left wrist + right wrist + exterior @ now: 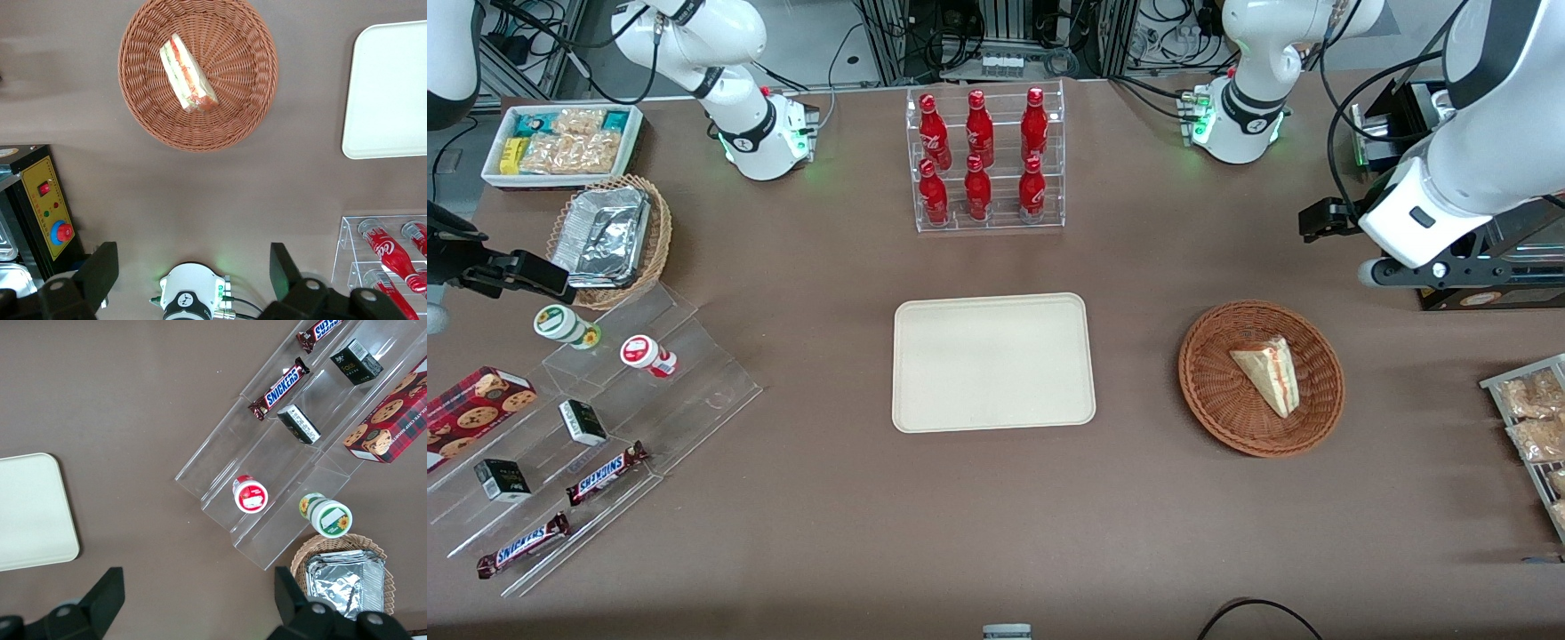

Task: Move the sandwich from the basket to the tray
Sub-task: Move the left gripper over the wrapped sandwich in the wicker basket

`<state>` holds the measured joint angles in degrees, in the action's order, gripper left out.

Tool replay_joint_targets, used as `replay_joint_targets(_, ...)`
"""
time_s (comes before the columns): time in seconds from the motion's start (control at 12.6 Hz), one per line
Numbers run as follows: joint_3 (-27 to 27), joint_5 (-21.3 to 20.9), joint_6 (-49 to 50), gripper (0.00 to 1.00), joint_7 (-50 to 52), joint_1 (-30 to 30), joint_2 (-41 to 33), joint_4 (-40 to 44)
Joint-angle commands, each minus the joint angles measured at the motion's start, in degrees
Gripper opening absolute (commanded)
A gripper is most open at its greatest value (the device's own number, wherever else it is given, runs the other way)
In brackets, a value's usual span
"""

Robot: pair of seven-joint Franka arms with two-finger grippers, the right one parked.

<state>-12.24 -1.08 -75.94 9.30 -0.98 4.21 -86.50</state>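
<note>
The sandwich (1267, 373) (187, 73), a pale wedge with red and green filling, lies in the round reddish-brown basket (1209, 400) (233, 113). The cream tray (992, 363) (393, 93) sits flat beside the basket, toward the parked arm's end, with nothing on it. My gripper (1320, 222) (192, 270) hangs high over the table, farther from the front camera than the basket and apart from it. It is open, with only bare table and the arm's base showing between its fingers (100, 273).
A clear rack of red bottles (985, 160) (390, 257) stands farther from the front camera than the tray. A black control box (43, 207) and a rack of snack packets (1534, 418) sit at the working arm's end. A stepped acrylic display (605, 427) and a foil-filled wicker basket (609, 236) stand toward the parked arm's end.
</note>
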Motion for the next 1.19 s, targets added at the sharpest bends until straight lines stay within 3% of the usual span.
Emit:
replay_joint_targets(0.0,-0.42,0.20,0.36,1.00,-1.39,-0.78,0.18,0.72)
replay_joint_targets(0.72,-0.24,0.02,-10.79,1.00,-1.39,-1.04,8.61,-0.86)
replay_joint_targets(1.12,-0.07,-0.24,-26.68,1.00,-0.60,-1.21,5.99,-15.60)
